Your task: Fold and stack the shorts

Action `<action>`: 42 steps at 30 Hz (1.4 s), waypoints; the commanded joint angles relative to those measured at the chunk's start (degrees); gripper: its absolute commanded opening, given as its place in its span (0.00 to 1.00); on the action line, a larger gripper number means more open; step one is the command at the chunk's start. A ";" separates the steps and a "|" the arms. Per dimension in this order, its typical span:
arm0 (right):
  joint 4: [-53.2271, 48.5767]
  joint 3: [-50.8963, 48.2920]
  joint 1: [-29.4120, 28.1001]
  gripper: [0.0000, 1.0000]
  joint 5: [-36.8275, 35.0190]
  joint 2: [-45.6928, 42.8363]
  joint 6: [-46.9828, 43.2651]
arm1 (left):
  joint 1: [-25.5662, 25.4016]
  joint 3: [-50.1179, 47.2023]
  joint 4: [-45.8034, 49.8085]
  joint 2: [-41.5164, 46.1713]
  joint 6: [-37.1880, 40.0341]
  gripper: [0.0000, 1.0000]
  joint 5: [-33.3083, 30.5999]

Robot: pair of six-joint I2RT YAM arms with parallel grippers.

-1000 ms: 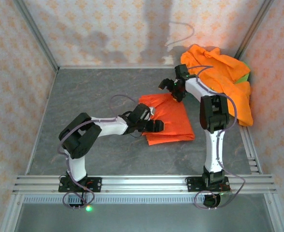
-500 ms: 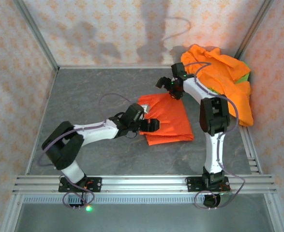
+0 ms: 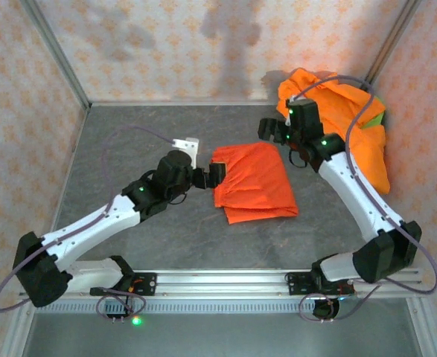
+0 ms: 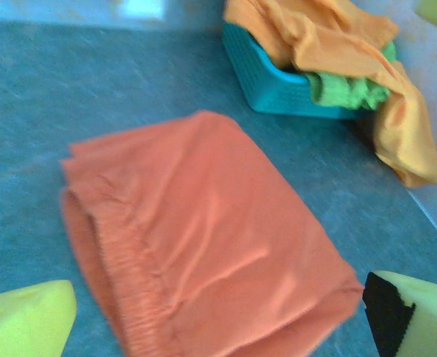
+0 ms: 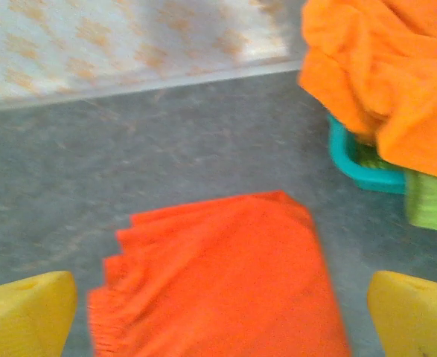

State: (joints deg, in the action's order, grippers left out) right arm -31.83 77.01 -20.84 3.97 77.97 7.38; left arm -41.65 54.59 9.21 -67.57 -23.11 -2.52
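Though alone, one folded orange shorts.

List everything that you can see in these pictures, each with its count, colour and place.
folded shorts: one, orange, flat on the middle of the table
heaped shorts: number unclear, orange, piled over the basket
green shorts: one, lime-green, in the basket under the heap
basket: one, teal, far right corner
table: one, grey
left gripper: open, yellow pads, at the folded shorts' left edge
right gripper: open, yellow pads, by their far edge

shorts on table; pile, seemingly, in basket
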 commanded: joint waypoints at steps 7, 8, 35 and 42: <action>1.15 -15.48 5.89 0.99 2.76 -5.92 -3.70 | -0.45 -0.87 8.90 3.35 2.88 1.00 -11.10; 1.13 -16.04 6.86 0.99 4.61 -5.24 -3.74 | -0.45 -0.87 9.42 3.23 2.50 1.00 -11.29; -3.76 -4.97 10.34 0.52 9.05 27.48 -6.94 | 2.93 -7.47 3.53 9.29 2.51 1.00 -9.58; -3.72 -6.22 10.29 0.20 8.70 28.22 -6.79 | 3.16 -8.97 2.10 10.66 1.16 1.00 -12.06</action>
State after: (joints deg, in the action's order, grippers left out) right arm -34.50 70.43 -10.76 14.57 105.91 0.78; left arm -39.20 46.52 13.61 -58.46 -21.52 -12.43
